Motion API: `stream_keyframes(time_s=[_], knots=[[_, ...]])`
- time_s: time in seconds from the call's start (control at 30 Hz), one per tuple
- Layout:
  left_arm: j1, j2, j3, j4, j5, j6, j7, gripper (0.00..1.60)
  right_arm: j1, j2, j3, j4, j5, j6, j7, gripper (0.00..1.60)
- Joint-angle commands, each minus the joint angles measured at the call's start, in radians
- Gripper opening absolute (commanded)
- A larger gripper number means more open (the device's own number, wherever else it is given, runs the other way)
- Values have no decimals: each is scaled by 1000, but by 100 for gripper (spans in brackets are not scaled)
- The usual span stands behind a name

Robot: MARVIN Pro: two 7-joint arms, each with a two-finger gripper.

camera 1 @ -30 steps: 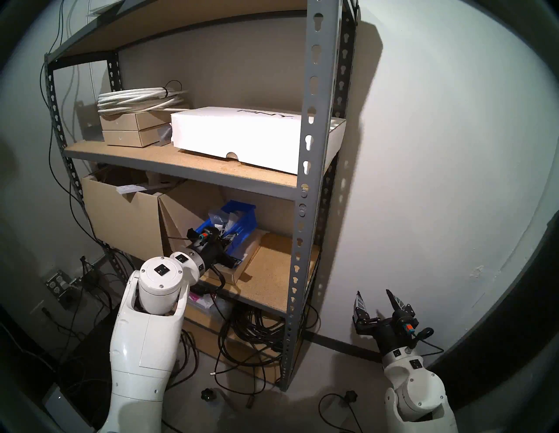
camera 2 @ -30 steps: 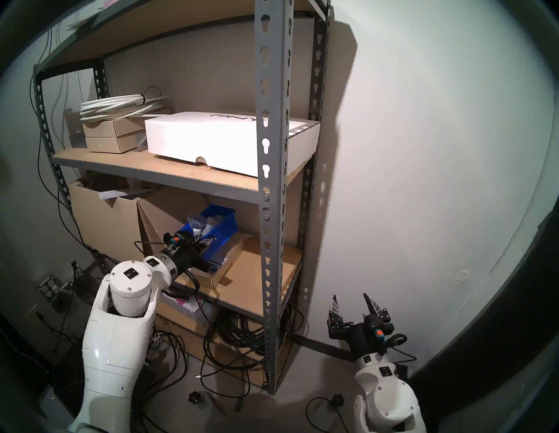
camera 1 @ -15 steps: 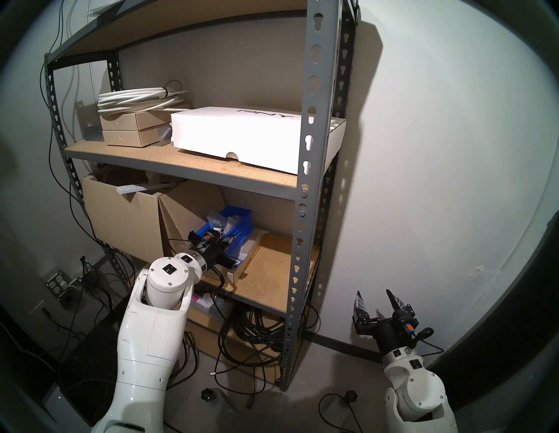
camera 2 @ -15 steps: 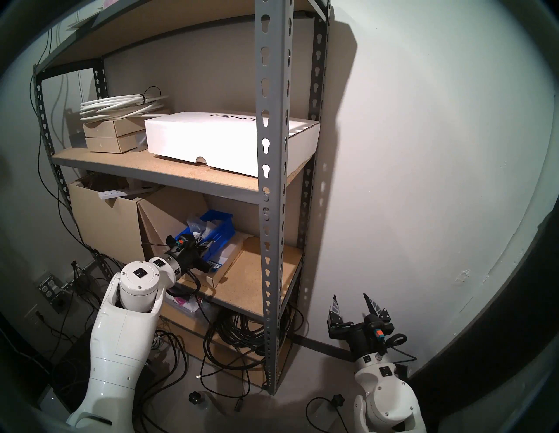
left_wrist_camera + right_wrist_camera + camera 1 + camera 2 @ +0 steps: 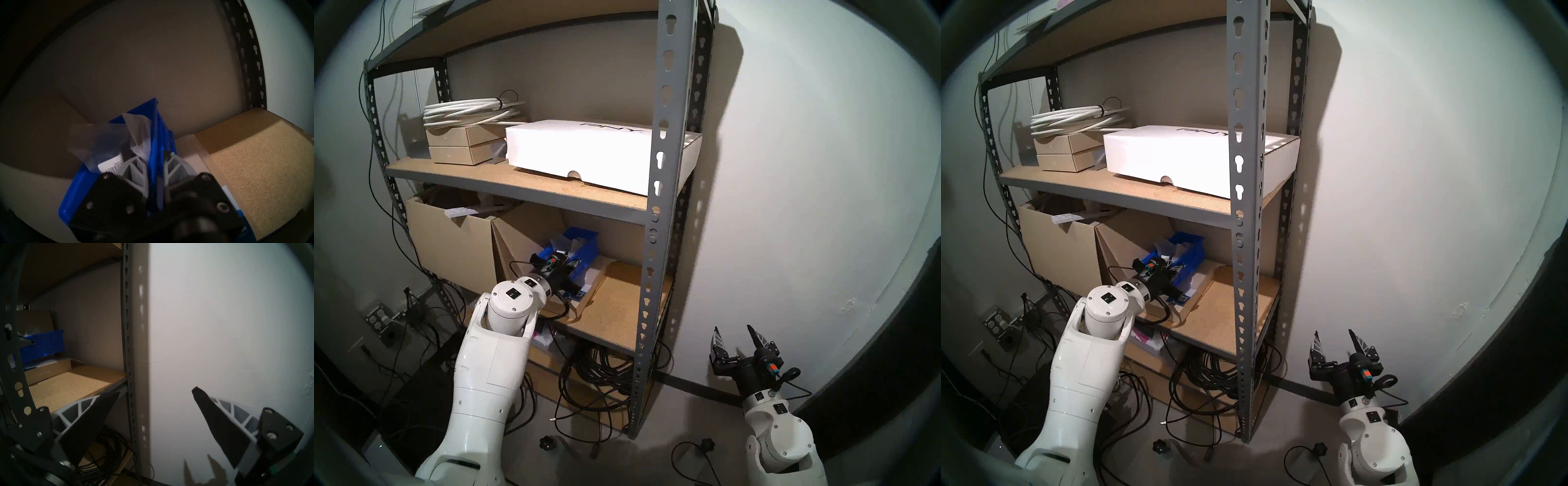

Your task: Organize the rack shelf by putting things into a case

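Observation:
The blue bin [image 5: 585, 249] sits on the rack shelf's [image 5: 663, 169] lower board [image 5: 619, 298], over a flat brown box. It holds several clear plastic bags [image 5: 102, 140], one with a white barcode label [image 5: 110, 167]. My left gripper [image 5: 572, 266] reaches in from the front. In the left wrist view it [image 5: 155, 156] is shut on the bin's right side wall [image 5: 159, 132], one finger inside and one outside. My right gripper [image 5: 736, 334] is open and empty, low beside the rack near the wall, as its wrist view [image 5: 154, 395] shows. The bin also shows there [image 5: 44, 343].
A flat brown box [image 5: 51, 370] lies under the bin. One large cardboard box stands to its left. A white flat box [image 5: 578, 152] and white cable coil [image 5: 470, 110] sit one shelf up. Black cable coils [image 5: 599, 370] lie below. The white wall is right of the rack.
My left arm has pushed forward into the shelf, and the blue bin has come down slightly with it. My right arm has not moved.

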Motion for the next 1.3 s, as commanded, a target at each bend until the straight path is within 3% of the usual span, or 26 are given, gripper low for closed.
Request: stream_keyframes(time_s=[0.0, 0.3, 0.37, 0.43, 0.5, 0.67, 0.77, 0.93, 0.97, 1.27], knots=[[-84, -7, 7, 16, 1, -20, 14, 0, 3, 0, 0, -20, 0, -4, 0, 160], [-102, -10, 22, 58, 24, -25, 28, 0, 3, 0, 0, -20, 0, -4, 0, 160], [-103, -11, 24, 59, 27, -25, 31, 24, 3, 0, 0, -20, 0, -4, 0, 160], [-104, -9, 27, 57, 31, -25, 28, 36, 3, 0, 0, -20, 0, -4, 0, 160], [-103, -9, 27, 53, 32, -23, 27, 62, 3, 0, 0, -20, 0, -4, 0, 160], [-95, -7, 28, 41, 37, -24, 30, 74, 3, 0, 0, -20, 0, -4, 0, 160], [-91, -7, 25, 35, 36, -23, 32, 102, 3, 0, 0, -20, 0, -4, 0, 160], [-81, -3, 26, 20, 38, -19, 25, 114, 2, 0, 0, -21, 0, -4, 0, 160], [-78, -4, 25, 18, 37, -19, 25, 134, 2, 0, 0, -21, 0, -4, 0, 160], [-36, -11, 10, -56, 7, -9, 6, 137, 2, 0, 0, -21, 0, -4, 0, 160]])
